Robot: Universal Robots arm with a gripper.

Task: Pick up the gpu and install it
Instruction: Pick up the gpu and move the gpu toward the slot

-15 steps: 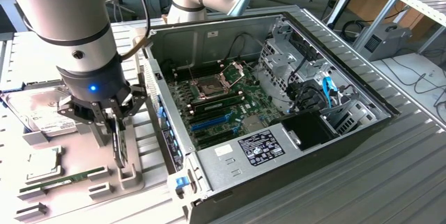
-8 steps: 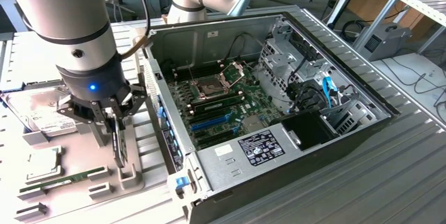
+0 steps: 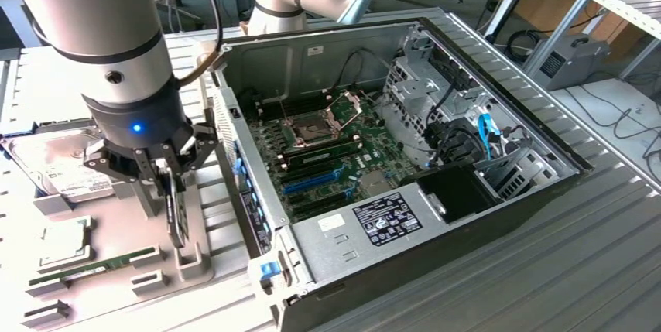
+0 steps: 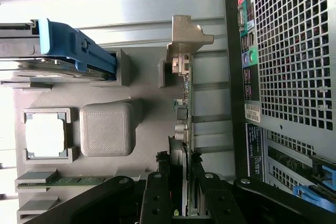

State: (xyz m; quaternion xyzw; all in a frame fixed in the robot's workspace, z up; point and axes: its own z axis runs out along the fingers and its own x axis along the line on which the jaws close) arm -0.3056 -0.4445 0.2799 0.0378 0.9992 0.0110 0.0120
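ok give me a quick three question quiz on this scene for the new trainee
1. True or false: the gpu already sits in the case.
2. Fill in: the gripper is closed on the ___.
3. How is the gpu held above the tray?
Key: 1 false; 2 gpu; 3 upright.

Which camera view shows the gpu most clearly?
The wrist view: the gpu is edge-on, silver bracket and connectors plain. The exterior view shows it only as a dark upright sliver within the end effector.
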